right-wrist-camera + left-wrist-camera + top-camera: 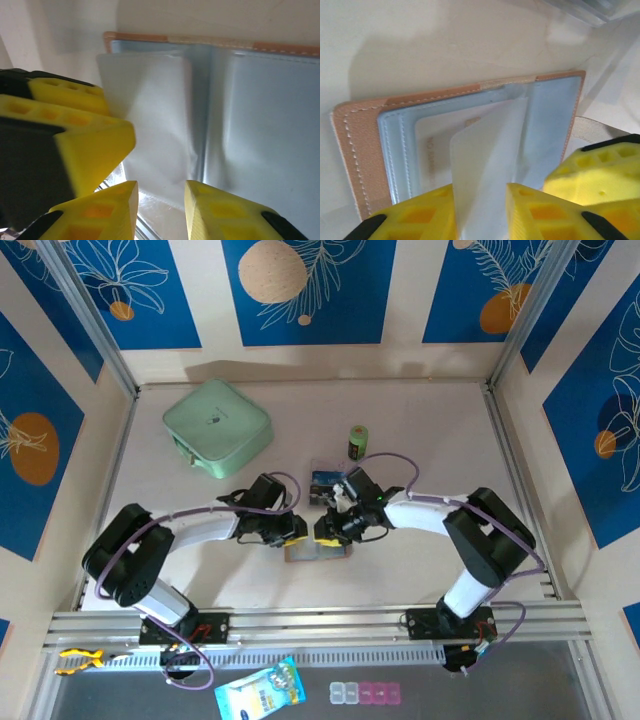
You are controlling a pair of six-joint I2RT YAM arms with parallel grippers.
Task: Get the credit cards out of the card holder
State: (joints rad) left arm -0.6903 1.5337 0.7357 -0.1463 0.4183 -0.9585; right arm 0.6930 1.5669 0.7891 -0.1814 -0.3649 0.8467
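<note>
The small tan-pink leather card holder (318,551) lies open on the pale pink counter (300,430), between the two arms. The left end effector (481,192) is a little open, and a see-through plastic page (490,145) stands between its yellow fingers. The right end effector (160,186) is a little open too, right by that page. A pale card (437,142) sits in a pocket.

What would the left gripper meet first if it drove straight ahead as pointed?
Likely the clear plastic sleeve standing between the fingers of the left gripper, then the open card holder beyond; depth is unclear.
</note>
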